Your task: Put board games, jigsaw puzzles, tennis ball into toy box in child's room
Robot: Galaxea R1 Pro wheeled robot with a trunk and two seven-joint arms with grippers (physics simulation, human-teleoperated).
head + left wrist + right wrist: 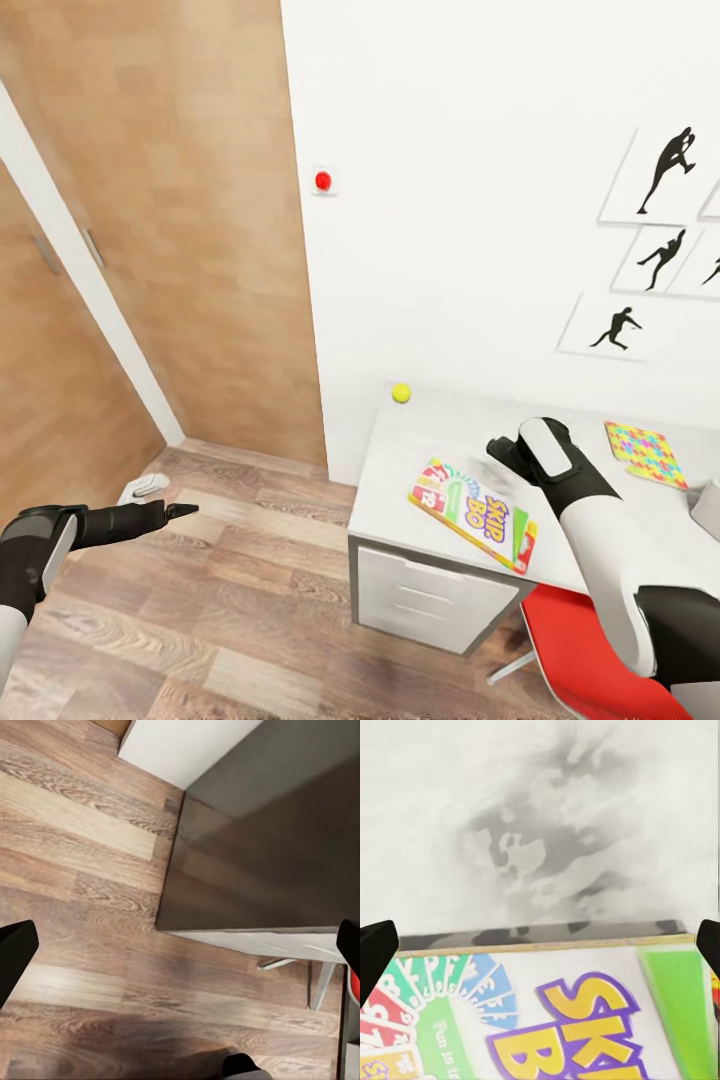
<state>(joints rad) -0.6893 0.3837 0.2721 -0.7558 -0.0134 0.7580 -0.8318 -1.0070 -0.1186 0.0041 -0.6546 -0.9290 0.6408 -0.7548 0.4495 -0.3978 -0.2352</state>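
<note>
I see the table (pixel 440 480) against the white wall, its pale top carrying the board game (pixel 473 513) near the front edge, a jigsaw puzzle (pixel 646 453) farther right and the tennis ball (pixel 401 393) at the back corner. My right gripper (pixel 508 452) hovers just over the game, fingers spread wide. My left gripper (pixel 176 511) hangs over the wood floor (pixel 230 610), also wide apart.

Wood-grain plank floor (pixel 250 590), matt pale table (pixel 420 470) top, glossy printed cardboard board game (pixel 475 500), smooth white wall (pixel 450 200), wood-veneer door (pixel 190 220) upper left.
</note>
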